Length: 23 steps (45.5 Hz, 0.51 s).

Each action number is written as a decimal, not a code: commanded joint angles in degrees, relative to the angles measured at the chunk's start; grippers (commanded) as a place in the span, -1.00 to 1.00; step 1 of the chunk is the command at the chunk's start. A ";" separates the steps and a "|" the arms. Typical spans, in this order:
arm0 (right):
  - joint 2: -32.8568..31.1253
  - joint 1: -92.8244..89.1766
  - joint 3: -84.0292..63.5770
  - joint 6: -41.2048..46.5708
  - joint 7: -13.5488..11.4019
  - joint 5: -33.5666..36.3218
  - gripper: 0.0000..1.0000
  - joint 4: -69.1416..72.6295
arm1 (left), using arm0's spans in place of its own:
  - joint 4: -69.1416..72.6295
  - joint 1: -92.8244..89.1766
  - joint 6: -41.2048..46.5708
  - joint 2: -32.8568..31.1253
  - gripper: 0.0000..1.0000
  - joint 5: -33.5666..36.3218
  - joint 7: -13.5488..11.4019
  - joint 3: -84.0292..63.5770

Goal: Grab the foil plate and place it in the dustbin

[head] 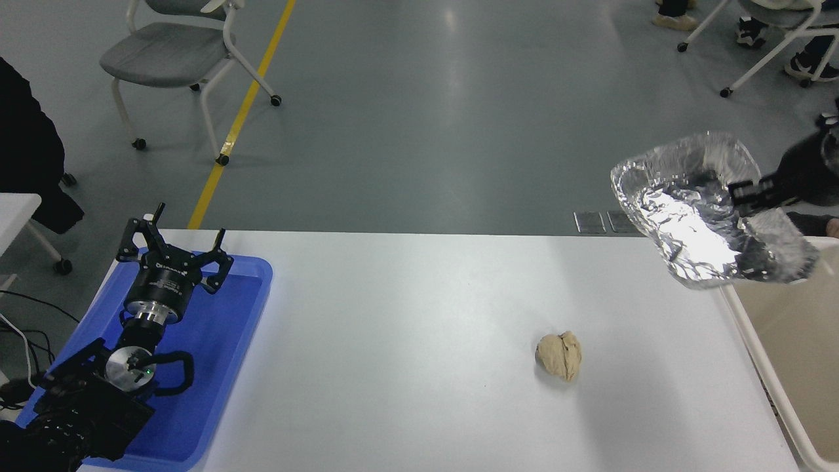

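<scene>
The crinkled silver foil plate [688, 210] hangs high in the air at the right, tilted, over the table's far right corner and the near rim of the cream-beige dustbin [760, 367]. My right gripper [744, 193] is shut on the plate's right rim and comes in from the right edge; most of the arm is out of frame. My left gripper [172, 252] is open and parked over the blue tray at the lower left.
A crumpled tan paper ball [559, 354] lies on the white table [406, 328] right of centre. The shallow blue tray [216, 341] sits at the left under the left arm. Chairs stand on the floor beyond the table.
</scene>
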 commanded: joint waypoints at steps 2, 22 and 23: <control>1.21 7.05 -3.07 3.56 -0.02 1.06 -1.00 1.52 | 0.07 0.00 0.00 0.00 1.00 -0.01 0.00 0.04; -8.71 1.43 -2.72 2.33 0.07 -6.83 -1.00 -0.24 | 0.07 0.00 0.00 0.00 1.00 -0.01 0.00 0.04; -10.46 0.64 -2.37 2.07 0.07 -9.20 -1.00 -0.59 | -0.11 0.00 0.00 0.00 1.00 -0.01 0.00 0.04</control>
